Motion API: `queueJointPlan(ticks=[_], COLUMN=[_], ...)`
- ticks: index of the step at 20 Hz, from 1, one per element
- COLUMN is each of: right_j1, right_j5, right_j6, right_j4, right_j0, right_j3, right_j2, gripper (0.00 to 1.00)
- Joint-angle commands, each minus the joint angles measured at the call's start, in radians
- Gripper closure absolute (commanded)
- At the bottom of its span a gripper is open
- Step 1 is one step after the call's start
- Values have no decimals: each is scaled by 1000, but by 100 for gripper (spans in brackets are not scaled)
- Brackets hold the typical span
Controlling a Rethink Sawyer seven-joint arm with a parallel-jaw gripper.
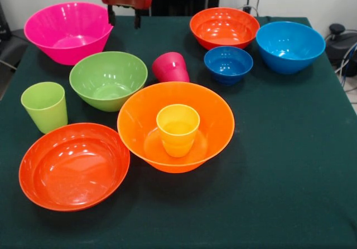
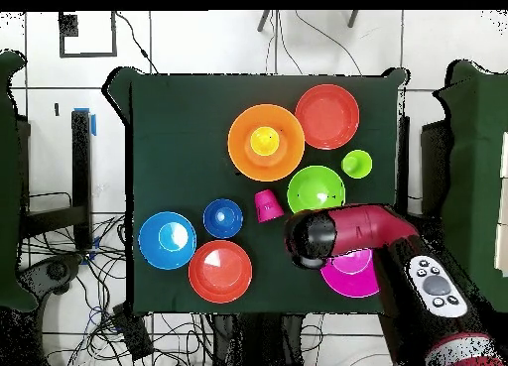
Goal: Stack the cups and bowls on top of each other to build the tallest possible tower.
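The bowls and cups are spread over the dark green table point(image 1: 290, 165). The yellow-orange cup point(image 1: 178, 129) stands upright inside the big orange bowl point(image 1: 215, 121). The red-pink cup point(image 1: 170, 67) lies on its side between the green bowl point(image 1: 109, 79) and the small dark blue bowl point(image 1: 228, 64). The lime green cup point(image 1: 44, 106) stands upright at the left. The big pink bowl point(image 1: 68, 30) is at the far left. No tower shows. My gripper point(image 1: 124, 18) hangs open and empty at the far edge, just right of the pink bowl; in the overhead view point(image 2: 310, 238) it covers part of that bowl point(image 2: 352, 271).
One shallow red-orange bowl point(image 1: 74, 165) is at the near left and another point(image 1: 224, 27) at the far side beside the light blue bowl point(image 1: 290, 45). Cables and equipment lie off the table's right edge point(image 1: 340, 43).
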Motion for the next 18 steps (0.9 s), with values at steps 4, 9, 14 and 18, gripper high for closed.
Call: queueJointPlan(ticks=[4,9,14,18], right_j1=[46,62,88,92], right_j5=[-79,-88,-114,-117], right_j6=[-59,-46,11,45], right_j4=[-186,-203,-243,-270], right_j0=[94,100,126,149], right_j3=[-38,-50,-73,-95], right_j2=[-18,-23,-48,-73], gripper=[0,0,0,0])
